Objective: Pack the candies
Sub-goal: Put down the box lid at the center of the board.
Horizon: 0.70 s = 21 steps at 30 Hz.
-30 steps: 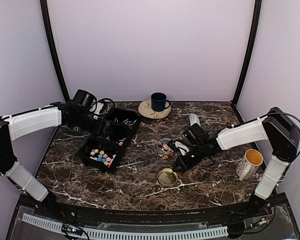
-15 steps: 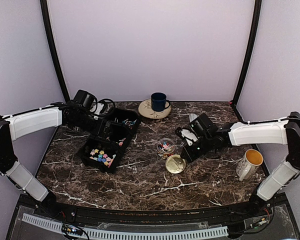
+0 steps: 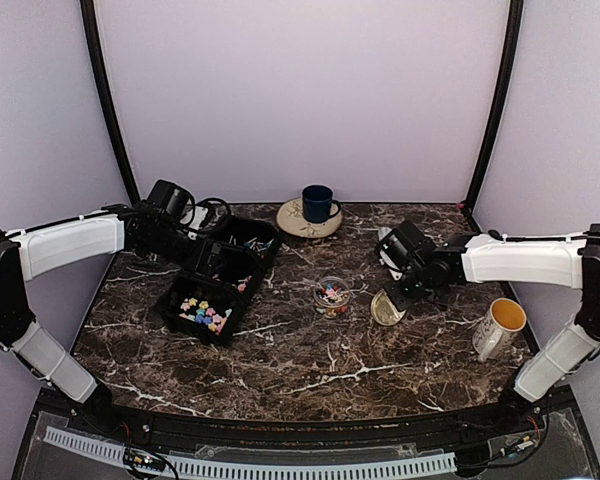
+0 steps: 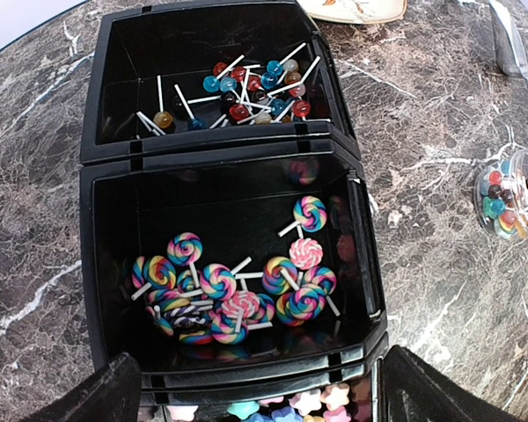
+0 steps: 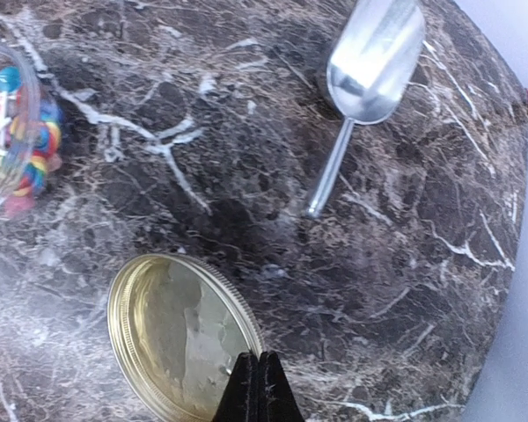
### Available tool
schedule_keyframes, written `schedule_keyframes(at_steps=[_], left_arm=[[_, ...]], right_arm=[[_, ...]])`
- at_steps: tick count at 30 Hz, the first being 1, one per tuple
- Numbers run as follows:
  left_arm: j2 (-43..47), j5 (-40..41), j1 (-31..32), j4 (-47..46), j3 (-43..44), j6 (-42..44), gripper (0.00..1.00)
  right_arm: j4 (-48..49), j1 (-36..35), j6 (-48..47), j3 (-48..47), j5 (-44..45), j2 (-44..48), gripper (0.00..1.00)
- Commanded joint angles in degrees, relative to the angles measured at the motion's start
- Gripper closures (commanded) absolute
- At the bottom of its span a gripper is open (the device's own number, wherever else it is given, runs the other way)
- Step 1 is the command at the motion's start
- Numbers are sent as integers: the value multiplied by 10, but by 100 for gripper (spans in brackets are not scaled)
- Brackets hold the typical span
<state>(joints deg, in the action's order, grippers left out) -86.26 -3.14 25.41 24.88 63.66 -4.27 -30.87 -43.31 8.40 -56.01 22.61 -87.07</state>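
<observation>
The candies lie in a black three-part tray point(image 3: 172, 300): small ball lollipops point(image 4: 246, 88) in the far part, swirl lollipops point(image 4: 238, 290) in the middle, pastel stars point(image 4: 290, 406) in the near part, also seen from above point(image 3: 204, 312). My left gripper point(image 4: 264, 409) is open and empty, its fingers point(image 4: 114, 396) wide apart over the tray's middle part point(image 3: 216, 268). My right gripper point(image 5: 260, 387) is shut on the rim of the gold lid point(image 5: 176, 338), holding it tilted above the table point(image 3: 386, 308). The small clear jar point(image 3: 331, 294) holds some candies point(image 5: 9, 141).
A metal scoop point(image 5: 370, 61) lies behind the right gripper point(image 3: 388, 238). A blue mug point(image 3: 317, 203) stands on a plate point(image 3: 292, 222) at the back. A white mug point(image 3: 500, 326) with a yellow inside stands at the right.
My right gripper has carried the gold lid from the table's front middle back and to the right, and it now hangs tilted. The left arm has not moved.
</observation>
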Motion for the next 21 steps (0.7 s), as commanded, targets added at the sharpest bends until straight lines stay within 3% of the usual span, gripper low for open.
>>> schedule_keyframes(at_steps=[1,9,21], left_arm=[[0,-9,2,-1,-1,-6,1],[6,-12,2,-1,-1,-7,1],[12,-14,2,-1,-1,-7,1]], right_arm=[[-62,-11,2,-35,123,-18,100],[-168,-33,14,-72,306,-90,100],[-243,-88,64,-121,422,-175,100]])
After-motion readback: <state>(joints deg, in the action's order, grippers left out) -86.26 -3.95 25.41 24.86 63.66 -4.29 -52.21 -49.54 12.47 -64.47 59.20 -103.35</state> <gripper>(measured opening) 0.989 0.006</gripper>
